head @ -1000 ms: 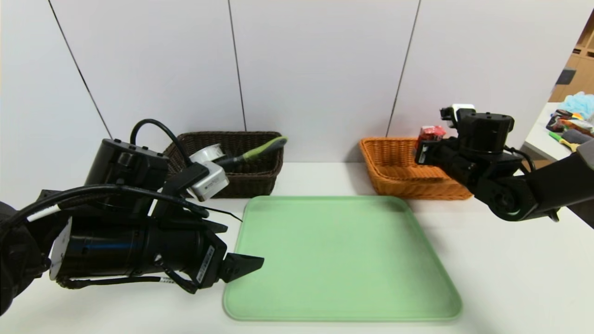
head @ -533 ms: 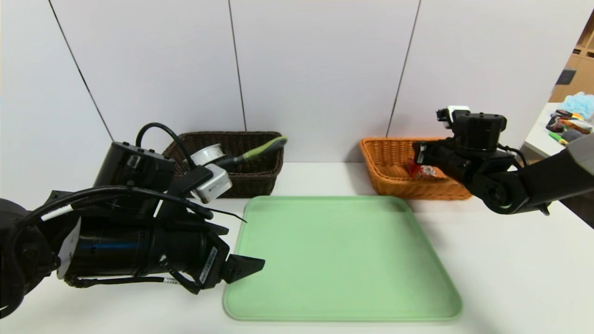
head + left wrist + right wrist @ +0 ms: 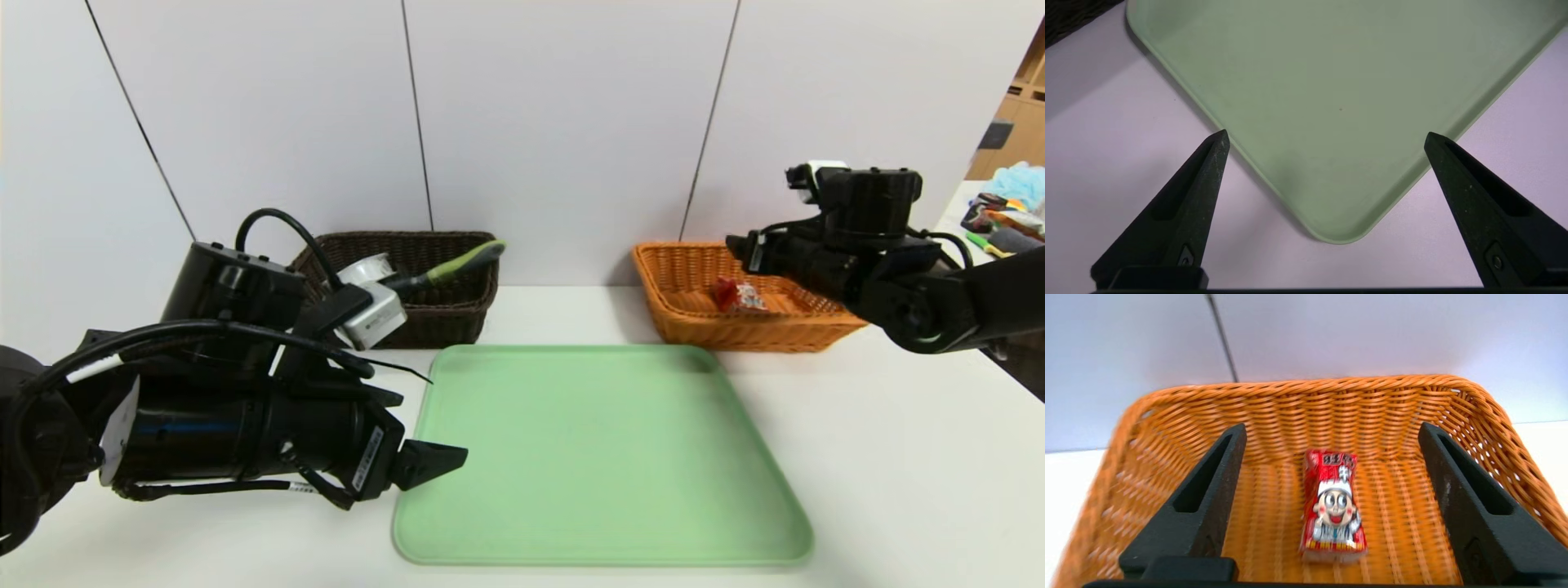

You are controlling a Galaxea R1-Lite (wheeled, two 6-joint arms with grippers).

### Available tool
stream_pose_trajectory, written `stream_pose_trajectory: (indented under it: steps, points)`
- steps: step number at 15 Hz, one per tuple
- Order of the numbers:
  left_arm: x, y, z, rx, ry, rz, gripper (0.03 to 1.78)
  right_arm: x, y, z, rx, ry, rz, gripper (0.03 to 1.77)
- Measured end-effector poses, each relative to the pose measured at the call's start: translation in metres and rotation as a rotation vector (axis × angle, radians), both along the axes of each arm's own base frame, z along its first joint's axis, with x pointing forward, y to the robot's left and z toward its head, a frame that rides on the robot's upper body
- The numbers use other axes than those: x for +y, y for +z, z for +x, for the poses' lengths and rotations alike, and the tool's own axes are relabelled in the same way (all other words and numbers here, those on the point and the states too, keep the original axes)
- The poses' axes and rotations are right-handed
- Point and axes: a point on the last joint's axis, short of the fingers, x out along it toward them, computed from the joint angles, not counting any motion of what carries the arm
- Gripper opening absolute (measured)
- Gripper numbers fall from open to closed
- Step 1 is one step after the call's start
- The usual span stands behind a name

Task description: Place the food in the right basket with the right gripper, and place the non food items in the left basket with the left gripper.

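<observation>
Red carton (image 3: 1333,506) lies flat on the floor of the orange basket (image 3: 678,314), face up, cartoon face showing, roughly mid-floor, touching no wall. Nothing grips it. R gripper (image 3: 1331,441) hangs above the basket's near-right side, pointing fwd toward the back wall; fingers (image 3: 1202,498) spread wide w/ the carton seen between and below them, apart from both. In head view the R gripper (image 3: 747,251) sits over the rim, carton (image 3: 735,296) below and just left of its tip.

Dark basket (image 3: 441,318) stands at far left of the table (image 3: 898,457), holding the brush (image 3: 457,265), its green handle leaning out over the right rim, and the white spool (image 3: 367,268) beside it.

Green tray (image 3: 600,457) lies between and nearer than both baskets. L gripper (image 3: 429,465) hovers over the tray's near-left corner, fingers (image 3: 1196,196) spread wide, holding nothing; tray corner (image 3: 1331,204) shows between them.
</observation>
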Motion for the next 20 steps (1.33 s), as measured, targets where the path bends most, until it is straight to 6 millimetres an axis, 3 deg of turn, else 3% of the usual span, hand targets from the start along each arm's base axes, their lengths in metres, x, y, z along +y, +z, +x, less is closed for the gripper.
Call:
stream_pose_trajectory:
  steps: [4,11,16,20]
  points:
    - [0.007,0.014,-0.005,-0.062,0.022,-0.033,1.69,-0.004,0.034,-0.044,0.108,0.062,0.012,1.56]
    - [0.038,0.048,-0.036,-0.212,0.213,0.003,1.69,-0.014,0.072,-0.16,0.298,0.15,0.026,1.65]
    - [0.071,0.055,-0.079,-0.219,0.334,0.06,1.69,-0.02,0.073,-0.244,0.346,0.191,0.016,1.68]
    - [0.104,0.044,-0.125,-0.223,0.441,0.082,1.69,-0.028,0.062,-0.306,0.342,0.228,0.009,1.69]
